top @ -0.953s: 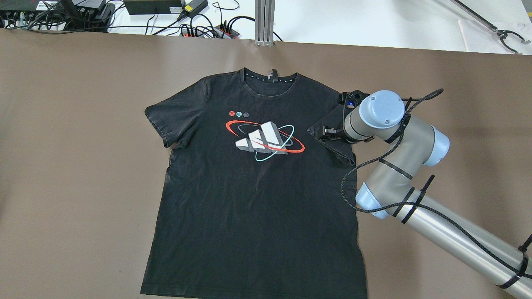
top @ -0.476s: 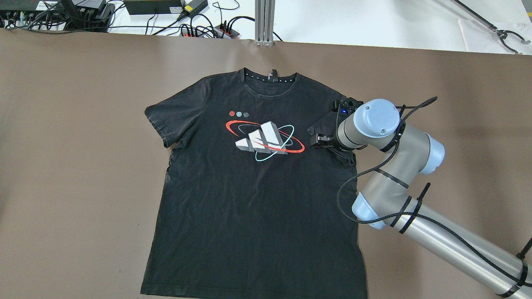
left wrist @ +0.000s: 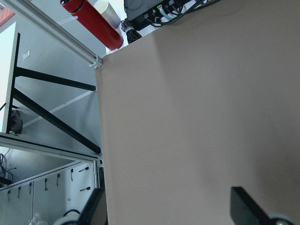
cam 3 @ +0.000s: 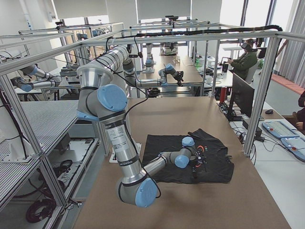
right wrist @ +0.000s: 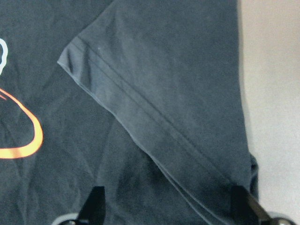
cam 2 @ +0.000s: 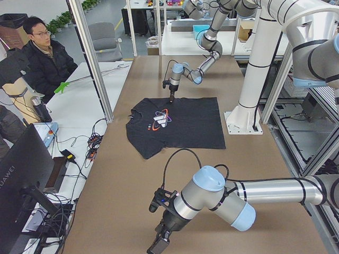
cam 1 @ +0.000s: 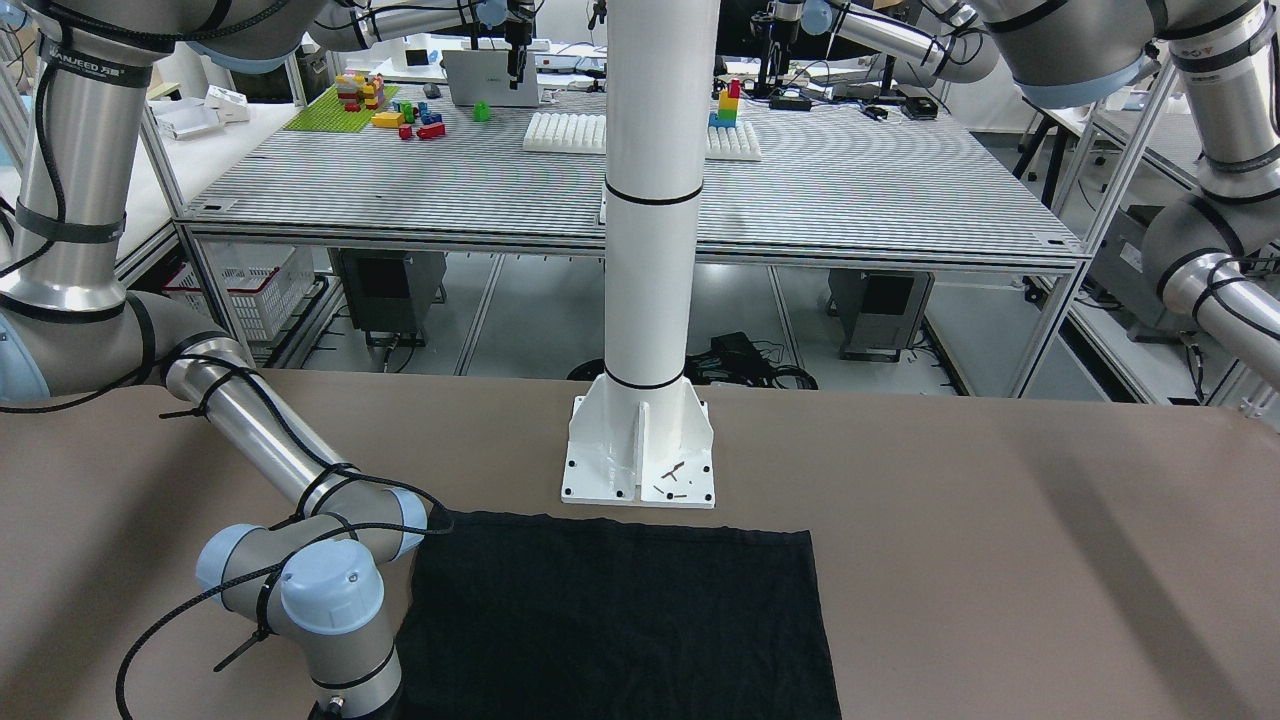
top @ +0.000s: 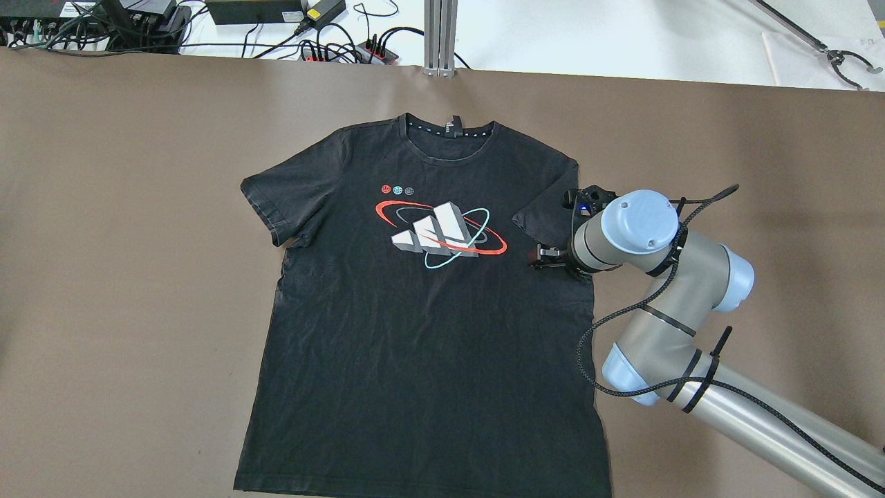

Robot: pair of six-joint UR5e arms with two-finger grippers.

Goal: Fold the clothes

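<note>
- Black short-sleeved cotton T-shirt point(top: 415, 332) with a red, white and teal chest print lies flat and face up mid-counter. Its collar points away from the robot, and its bottom hem sits just beside the base plate of the white pole point(cam 1: 650, 200).
- Brown cloth-covered counter point(top: 124, 277); the shirt covers only the middle of it.
- Right sleeve point(top: 546, 211) is folded in over the chest. Left sleeve point(top: 276, 200) is spread out on the counter.
- Right gripper point(top: 543, 254) sits low over the folded sleeve, jaws wide and holding nothing.
- Left gripper point(left wrist: 168, 206) is over bare counter, well apart from the shirt, also wide and empty.
- Risk: a right fingertip could catch the sleeve hem on the way out, flipping the thin fabric open and undoing the fold.
- Risk: a drag across the chest would bunch the soft cloth, so later folds would come out crooked.
- Risk: a pinch at the side seam could take only the top layer, and the body would then peel apart instead of folding over.
- Risk: the left arm has a long reach to its sleeve, and a low approach could push the fabric.
- Count: one shirt, two sleeves (one folded, one not), one print, two grippers, one pole.
</note>
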